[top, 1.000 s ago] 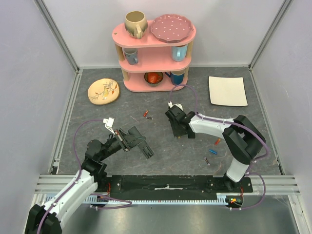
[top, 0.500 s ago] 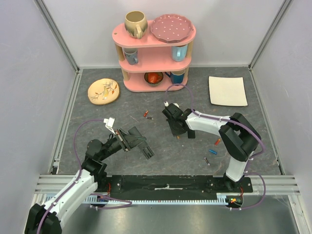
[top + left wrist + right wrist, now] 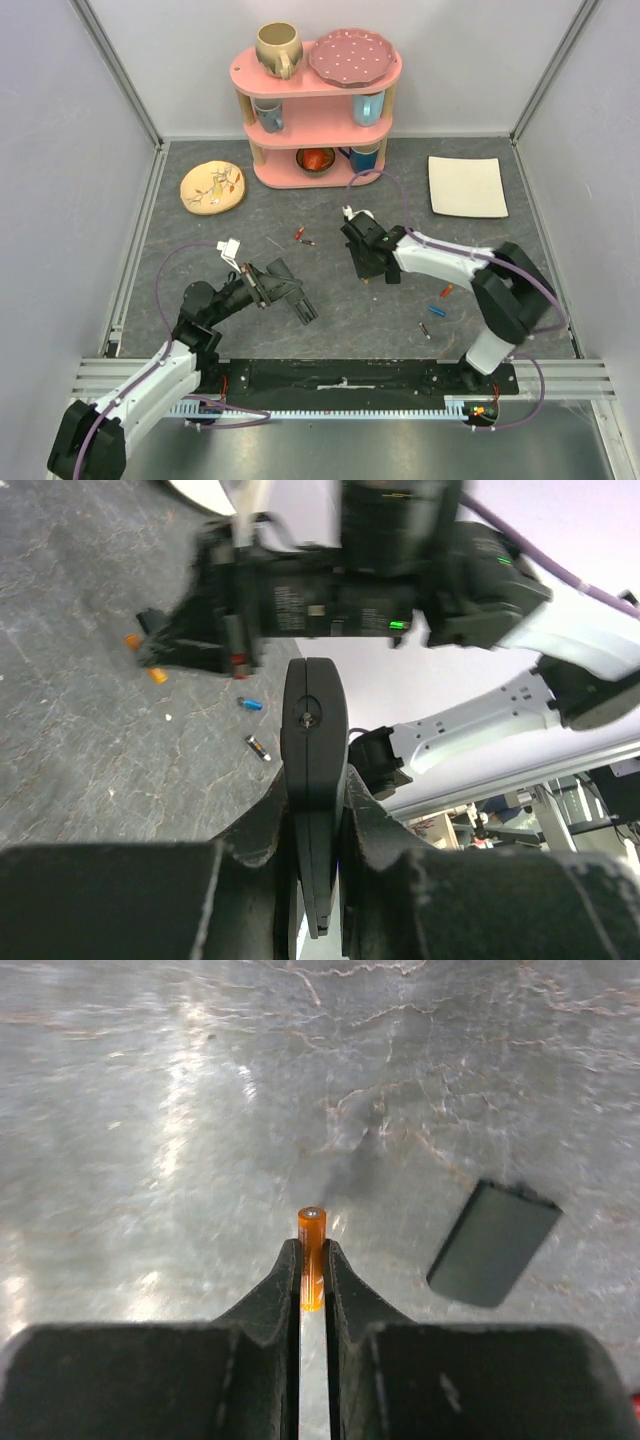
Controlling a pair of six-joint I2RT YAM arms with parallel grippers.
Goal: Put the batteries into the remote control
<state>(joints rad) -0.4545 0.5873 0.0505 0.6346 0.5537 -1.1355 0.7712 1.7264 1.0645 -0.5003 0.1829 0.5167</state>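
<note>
My left gripper point(image 3: 268, 285) is shut on the black remote control point(image 3: 298, 305) and holds it above the mat, left of centre. In the left wrist view the remote point(image 3: 313, 720) stands edge-on between the jaws of the left gripper point(image 3: 315, 800). My right gripper point(image 3: 367, 272) is shut on an orange battery point(image 3: 311, 1222), held upright just above the mat, with the right gripper point(image 3: 311, 1252) pinching its upper part. Loose batteries lie on the mat: a red one point(image 3: 303, 238), an orange one point(image 3: 446, 291), a blue one point(image 3: 437, 310) and two grey ones point(image 3: 425, 330).
A flat dark rectangular piece point(image 3: 493, 1243) lies on the mat right of the held battery. A pink shelf point(image 3: 318, 110) with cups and a plate stands at the back. A patterned plate point(image 3: 212, 187) lies back left and a white square plate point(image 3: 466, 186) back right.
The right gripper with the orange battery moved slightly left, then back right, and the right arm's elbow swung right. The left gripper with the remote edged a little right.
</note>
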